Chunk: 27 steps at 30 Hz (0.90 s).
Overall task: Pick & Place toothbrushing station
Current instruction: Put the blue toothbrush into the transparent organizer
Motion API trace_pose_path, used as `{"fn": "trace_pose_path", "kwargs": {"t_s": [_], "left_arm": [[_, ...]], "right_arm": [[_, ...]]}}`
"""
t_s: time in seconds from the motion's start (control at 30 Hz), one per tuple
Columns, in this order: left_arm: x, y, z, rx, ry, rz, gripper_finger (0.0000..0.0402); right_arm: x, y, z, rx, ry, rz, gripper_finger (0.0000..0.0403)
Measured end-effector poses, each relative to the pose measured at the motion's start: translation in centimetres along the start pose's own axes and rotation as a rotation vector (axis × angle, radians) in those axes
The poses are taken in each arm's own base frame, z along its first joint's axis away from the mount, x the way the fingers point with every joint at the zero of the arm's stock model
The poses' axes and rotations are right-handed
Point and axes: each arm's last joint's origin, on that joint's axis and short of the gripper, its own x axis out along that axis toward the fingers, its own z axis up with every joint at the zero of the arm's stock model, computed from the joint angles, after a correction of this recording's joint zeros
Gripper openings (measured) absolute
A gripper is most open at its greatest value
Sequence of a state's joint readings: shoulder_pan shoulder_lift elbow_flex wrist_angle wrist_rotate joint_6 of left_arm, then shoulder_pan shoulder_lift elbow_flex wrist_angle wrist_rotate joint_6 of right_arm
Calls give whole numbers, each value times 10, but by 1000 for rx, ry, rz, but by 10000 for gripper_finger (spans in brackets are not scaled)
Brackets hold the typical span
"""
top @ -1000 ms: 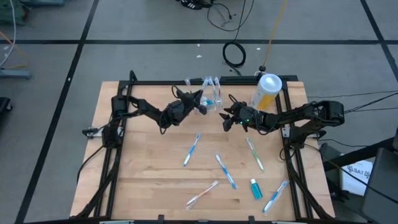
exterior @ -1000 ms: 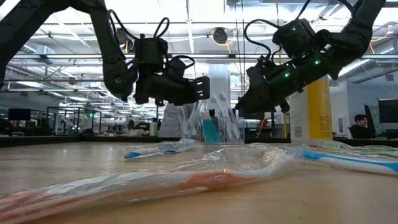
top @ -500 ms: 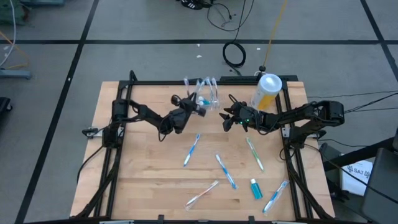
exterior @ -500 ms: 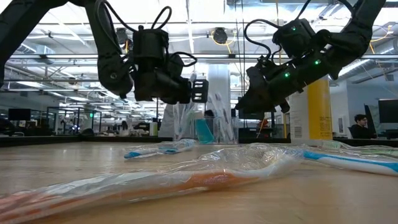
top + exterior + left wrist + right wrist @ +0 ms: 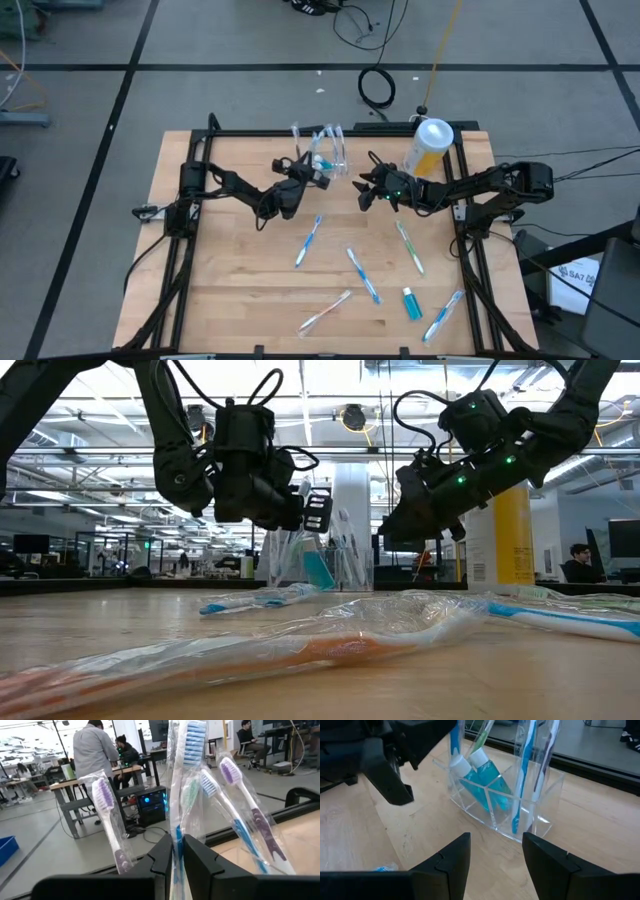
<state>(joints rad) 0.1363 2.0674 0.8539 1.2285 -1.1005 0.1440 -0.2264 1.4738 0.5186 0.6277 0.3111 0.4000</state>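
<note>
Looking down, high view:
Station: toothbrushing station (image 5: 333,152), clear plastic holder w/ wrapped brushes standing in it, sits near the far edge of the wooden table (image 5: 230,270), approx. 12 o'clock from table centre.
Left gripper (image 5: 318,176): at the station's near side, about 7 o'clock from it, reaching in from the L.
Right gripper (image 5: 366,190): about 4 o'clock from station, near but apart from it.
Yellow canister (image 5: 428,148): w/ white lid, at 3 o'clock from station, by the table's far R corner.
Loose toothbrushes: several lie over the near half, e.g. a blue one (image 5: 308,241) near centre; small teal tube (image 5: 410,303) at approx. 5 o'clock.

Low view:
Station (image 5: 322,556): seen behind and between both grippers; it looks tilted, but whether the base touches the table I cannot tell.
Left gripper (image 5: 316,510): held above the table, at the station's top part.
Right gripper (image 5: 392,530): also in the air, not touching anything.
Foreground: a wrapped toothbrush (image 5: 260,650) w/ orange handle lies close to the camera.

Left wrist view:
Grip: the fingers (image 5: 161,860) are nearly closed, pinching a wrapped blue-and-white toothbrush between them.
Brushes: purple-bristle brush (image 5: 107,815) on one side, another purple one (image 5: 240,800) on the other.
Background: persons at desks in the room.

Right wrist view:
Fingers (image 5: 447,865): partly open, holding nothing.
Station (image 5: 500,795): ahead of them on the wood, w/ compartments; teal tubes (image 5: 482,775) and brushes inside.
Left gripper (image 5: 395,765): dark, at the station's side.
</note>
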Motion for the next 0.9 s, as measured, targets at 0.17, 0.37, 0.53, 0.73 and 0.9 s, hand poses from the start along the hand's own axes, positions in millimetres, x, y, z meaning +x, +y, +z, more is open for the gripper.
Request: {"fn": "trace_pose_path", "kwargs": {"t_s": [0.17,0.37,0.53,0.73,0.9], "left_arm": [[0,-1,0,-2,0,-21,42],[1,1,0,41,43,-44,43],[5,11,9,-7,133,-54,46],[8,28,27,-55,206,-36,91],[1,33,39,-24,240,-95,137]], "right_arm": [[0,0,0,2,-5,2,171],[0,0,1,3,-10,4,171],[0,0,1,4,-13,5,171],[0,0,2,5,-15,5,171],[0,0,2,6,-17,6,171]]}}
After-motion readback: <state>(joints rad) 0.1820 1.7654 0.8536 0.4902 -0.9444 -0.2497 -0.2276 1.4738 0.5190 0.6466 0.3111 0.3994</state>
